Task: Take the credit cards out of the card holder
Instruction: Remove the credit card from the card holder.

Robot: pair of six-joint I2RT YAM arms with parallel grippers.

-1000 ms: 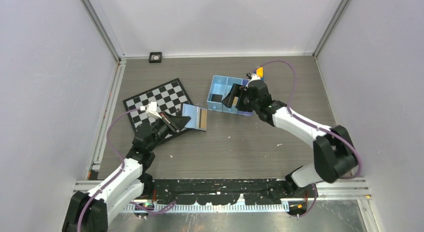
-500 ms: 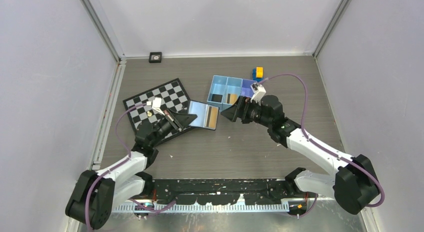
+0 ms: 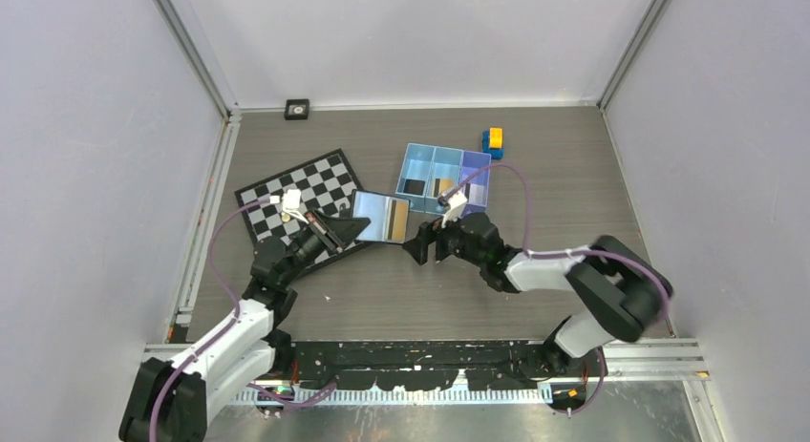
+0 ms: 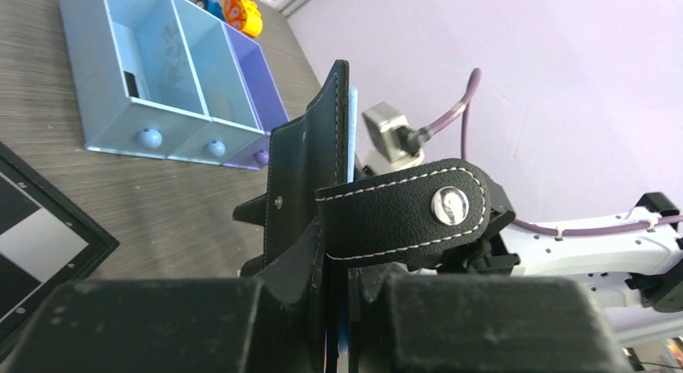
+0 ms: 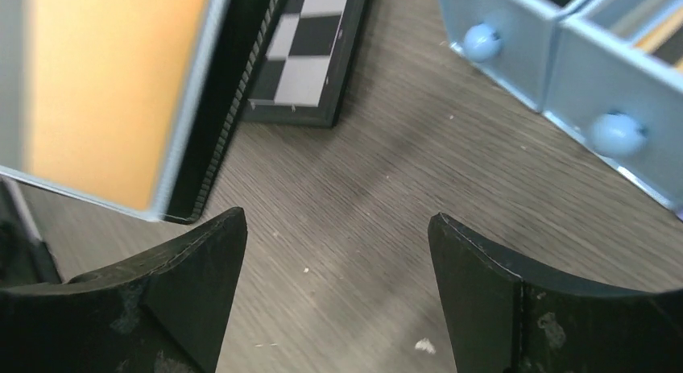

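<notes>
My left gripper [image 3: 336,231] is shut on the black card holder [image 3: 380,218] and holds it open on edge over the table; its pale bluish inner face shows a gold-orange credit card [image 3: 399,222]. In the left wrist view the holder [image 4: 310,167] stands edge-on between my shut fingers, my left gripper [image 4: 342,288] clamped on it. My right gripper [image 3: 417,247] is open and empty just right of the holder's open face. The right wrist view has my right gripper [image 5: 338,256] over bare table, with the gold-orange card [image 5: 105,91] at upper left. A striped card [image 3: 442,187] lies in the tray.
The light-blue three-compartment tray [image 3: 411,156] stands behind the right gripper, with a dark item [image 3: 413,186] in its left compartment. A checkerboard [image 3: 301,189] lies under the left gripper. Yellow-and-blue toy blocks [image 3: 493,141] sit at the back. Grey walls enclose the table.
My right gripper has left the tray and moved down-left to beside the holder's open face, empty and open. The left gripper still holds the holder, shifted only slightly.
</notes>
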